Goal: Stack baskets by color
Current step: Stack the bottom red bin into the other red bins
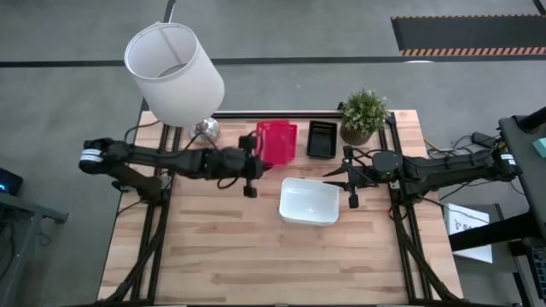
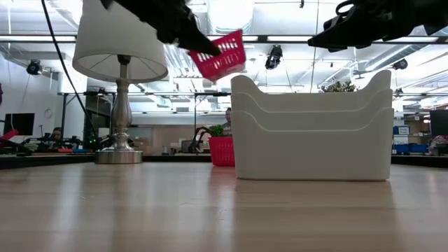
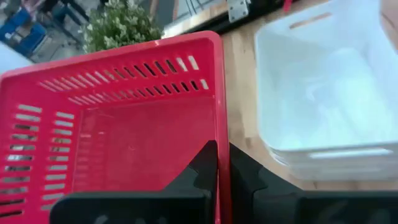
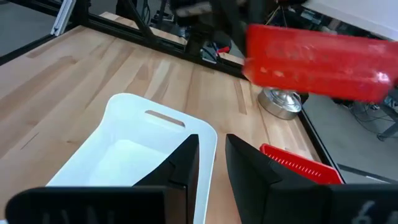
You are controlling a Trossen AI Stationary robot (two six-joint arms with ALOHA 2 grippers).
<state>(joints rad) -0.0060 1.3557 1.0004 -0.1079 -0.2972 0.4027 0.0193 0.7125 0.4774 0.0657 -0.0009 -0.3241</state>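
We see the left gripper (image 3: 222,163) clenched on a red basket's (image 3: 124,124) wall, held aloft over the counter's far edge for stacking; right gripper (image 4: 212,158) released above the white baskets (image 4: 124,143).

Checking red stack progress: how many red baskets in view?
2. The lifted red basket hangs in the air from the left gripper, clamped on its rim. The resting red basket sits at the far side of the table. More nested inside it could be hidden.

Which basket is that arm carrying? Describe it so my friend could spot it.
Start at the white lampshade at the table's far edge. Right beside it the left gripper grips a red mesh basket by its rim, tilted in the air. Another red basket sits on the table.
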